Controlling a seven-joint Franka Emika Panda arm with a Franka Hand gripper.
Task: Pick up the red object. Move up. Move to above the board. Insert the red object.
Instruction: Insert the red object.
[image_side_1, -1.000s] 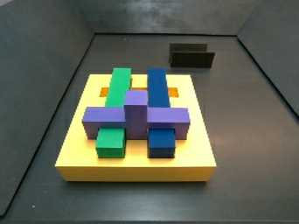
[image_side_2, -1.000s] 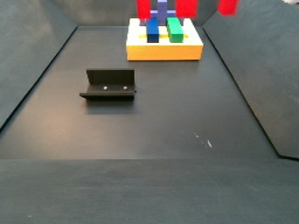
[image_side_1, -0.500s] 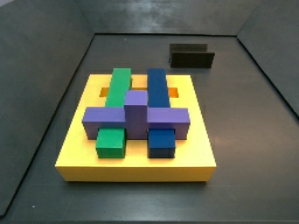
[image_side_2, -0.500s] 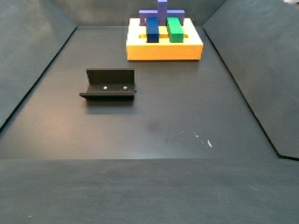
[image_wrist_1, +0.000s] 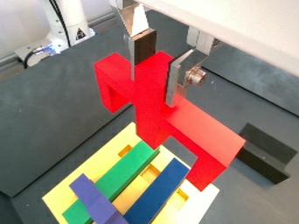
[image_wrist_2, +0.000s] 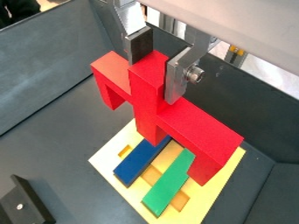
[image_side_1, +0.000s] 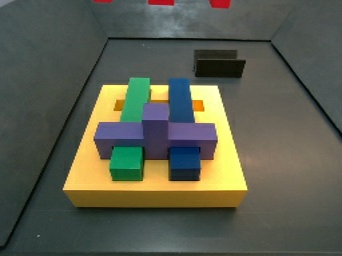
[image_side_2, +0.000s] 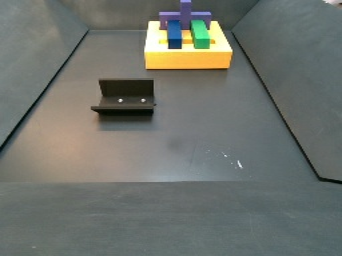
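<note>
Gripper (image_wrist_1: 156, 72) hangs above the board (image_wrist_1: 98, 163) with its silver fingers (image_wrist_2: 179, 75) clamped on the central post of the red object (image_wrist_2: 158, 109). Its long bar runs level, crosswise to the fingers, legs pointing down toward the green and blue blocks (image_wrist_2: 159, 162) below.

Even, soft overhead light, hardly any shadow. The dark floor (image_side_2: 174, 150) carries a dull sheen in a side view. Both wrist views are sharp on the gripper (image_wrist_1: 156, 68), background slightly soft.
</note>
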